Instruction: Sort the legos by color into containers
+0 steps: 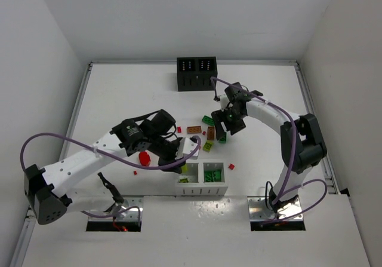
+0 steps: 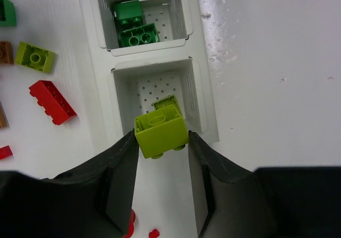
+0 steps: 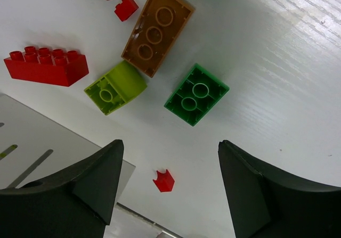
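Lego [image 2: 161, 131] within left gripper [image 2: 162, 144], over container [image 2: 206, 118]

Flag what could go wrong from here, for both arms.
1. The left gripper holds the lime brick close to the near wall of the white box. Released here, it might catch the rim and land outside.
2. The open right gripper hovers near a dark green brick and a curved lime piece. Closing could nudge or catch the wrong one.
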### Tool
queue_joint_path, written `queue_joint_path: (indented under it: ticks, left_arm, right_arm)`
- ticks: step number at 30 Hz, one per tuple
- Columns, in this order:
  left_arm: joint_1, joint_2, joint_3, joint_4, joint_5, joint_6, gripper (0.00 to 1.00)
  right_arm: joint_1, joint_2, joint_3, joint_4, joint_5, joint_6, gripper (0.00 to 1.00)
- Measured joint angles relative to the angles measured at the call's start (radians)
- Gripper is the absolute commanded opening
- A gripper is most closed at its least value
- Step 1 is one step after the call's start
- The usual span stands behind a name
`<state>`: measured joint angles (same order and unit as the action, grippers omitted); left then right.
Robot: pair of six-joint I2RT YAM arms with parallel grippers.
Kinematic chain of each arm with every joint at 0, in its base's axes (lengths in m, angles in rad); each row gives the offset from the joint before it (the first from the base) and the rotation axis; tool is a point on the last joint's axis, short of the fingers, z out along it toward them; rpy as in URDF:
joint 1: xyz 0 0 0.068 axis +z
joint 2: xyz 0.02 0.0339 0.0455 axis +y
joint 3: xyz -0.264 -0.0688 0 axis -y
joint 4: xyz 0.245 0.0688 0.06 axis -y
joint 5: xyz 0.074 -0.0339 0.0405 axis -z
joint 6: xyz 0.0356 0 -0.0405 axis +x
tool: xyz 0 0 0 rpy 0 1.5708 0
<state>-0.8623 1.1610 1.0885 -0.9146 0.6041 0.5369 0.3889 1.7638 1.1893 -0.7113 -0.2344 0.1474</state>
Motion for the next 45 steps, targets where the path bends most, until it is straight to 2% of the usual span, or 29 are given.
queue_joint_path:
  ticks: [3,6,9,11,23,27,28,29,32,35,38,41,45]
  left_arm:
    - [-0.008,0.024,-0.003,0.014,-0.019,-0.003,0.58]
    - [-0.011,0.038,-0.01,0.026,-0.038,-0.006,0.63]
    - [-0.014,0.038,-0.011,0.04,-0.058,-0.01,0.75]
    - [-0.013,0.037,-0.011,0.057,-0.079,-0.023,0.78]
    - [0.1,-0.072,-0.018,0.289,-0.262,-0.148,0.79]
    - [0.145,-0.073,-0.018,0.301,-0.287,-0.176,0.79]
    - [0.154,-0.074,-0.019,0.305,-0.292,-0.182,0.79]
    - [0.168,-0.079,-0.026,0.317,-0.299,-0.188,0.8]
    - [0.201,-0.114,-0.066,0.341,-0.336,-0.204,0.84]
    - [0.228,-0.153,-0.12,0.365,-0.404,-0.233,0.89]
    - [0.263,-0.166,-0.174,0.388,-0.472,-0.262,0.87]
    - [0.305,-0.138,-0.204,0.388,-0.483,-0.275,0.83]
    - [0.339,-0.061,-0.227,0.377,-0.422,-0.261,0.8]
  right_arm:
    - [0.0,0.0,-0.002,0.004,-0.002,0.01,0.72]
    - [-0.003,0.0,-0.004,0.013,-0.005,0.017,0.72]
    - [-0.006,0.002,-0.009,0.027,-0.008,0.024,0.72]
    - [-0.007,0.011,-0.01,0.033,-0.012,0.03,0.72]
    - [-0.008,0.134,-0.006,0.059,-0.009,0.037,0.67]
    - [-0.008,0.164,0.002,0.068,0.006,0.037,0.51]
    - [-0.008,0.169,0.002,0.072,0.01,0.036,0.45]
    - [-0.008,0.171,0.002,0.074,0.014,0.034,0.34]
    - [-0.008,0.171,0.008,0.076,0.017,0.024,0.17]
    - [-0.008,0.157,0.014,0.072,0.003,-0.007,0.09]
    - [-0.008,0.092,0.014,0.046,-0.026,-0.039,0.07]
    - [-0.008,-0.039,0.015,0.016,-0.086,-0.087,0.05]
    - [0.0,-0.257,0.044,-0.04,-0.184,-0.167,0.02]
